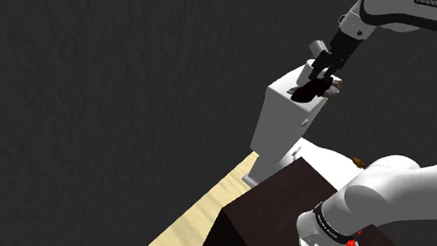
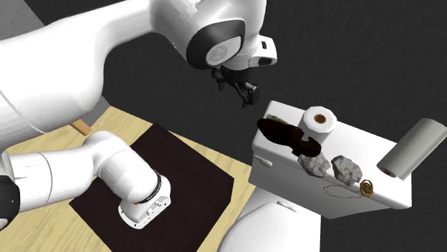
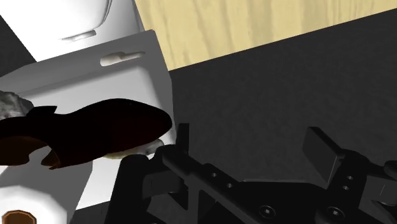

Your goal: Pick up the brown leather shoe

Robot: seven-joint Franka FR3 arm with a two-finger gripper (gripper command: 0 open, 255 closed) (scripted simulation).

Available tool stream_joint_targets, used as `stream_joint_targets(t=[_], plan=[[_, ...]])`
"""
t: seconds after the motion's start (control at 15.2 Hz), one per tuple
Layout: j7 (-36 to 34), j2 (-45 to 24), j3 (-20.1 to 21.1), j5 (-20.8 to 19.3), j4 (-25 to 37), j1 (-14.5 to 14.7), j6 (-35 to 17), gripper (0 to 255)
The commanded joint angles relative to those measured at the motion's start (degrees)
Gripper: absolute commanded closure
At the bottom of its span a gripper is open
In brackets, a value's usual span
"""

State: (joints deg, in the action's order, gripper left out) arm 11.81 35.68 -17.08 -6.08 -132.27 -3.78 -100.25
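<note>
A dark brown shoe (image 2: 286, 136) lies flat on the lid of a white toilet tank (image 2: 283, 179), its toe toward the tank's end. The shoe (image 1: 308, 91) appears just under my black gripper (image 1: 324, 71) in the shoulder view. In the second exterior view the gripper (image 2: 240, 89) hangs above and past the tank's end, apart from the shoe. The wrist view has the gripper (image 3: 251, 149) open, with dark floor between the fingers. The shoe's toe (image 3: 108, 130) lies beside one finger (image 3: 181, 137), outside the gap.
On the tank lid also sit a toilet paper roll (image 2: 319, 120), two grey stones (image 2: 313, 165), a gold chain (image 2: 362, 188) and a grey cylinder (image 2: 412, 149). The toilet bowl (image 2: 272, 225) is below. My dark stand (image 2: 179, 179) sits on a wooden floor (image 2: 43, 229).
</note>
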Motion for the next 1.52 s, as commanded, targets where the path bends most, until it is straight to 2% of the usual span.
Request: stream_joint_targets(t=[0.0, 0.26, 0.53, 0.73, 0.92, 1.12, 1.39, 1.45], plan=[[3.3, -2.7, -3.0, 0.0, 2.4, -0.3, 0.0, 0], [9.9, -9.4, -9.2, 1.3, 7.9, -0.2, -0.4, 0], [17.2, -17.4, -15.5, 4.3, 14.6, 0.1, -0.1, 0], [23.4, -24.6, -20.3, 8.2, 20.5, 0.2, 0.8, 0], [30.1, -33.1, -24.6, 13.8, 27.3, -0.8, 2.6, 0], [37.0, -42.8, -27.5, 20.6, 35.1, -3.9, 5.8, 0], [44.0, -55.9, -27.8, 29.4, 47.6, -11.9, 11.8, 0], [44.0, -55.9, -27.5, 29.3, 47.7, -12.1, 11.8, 0]])
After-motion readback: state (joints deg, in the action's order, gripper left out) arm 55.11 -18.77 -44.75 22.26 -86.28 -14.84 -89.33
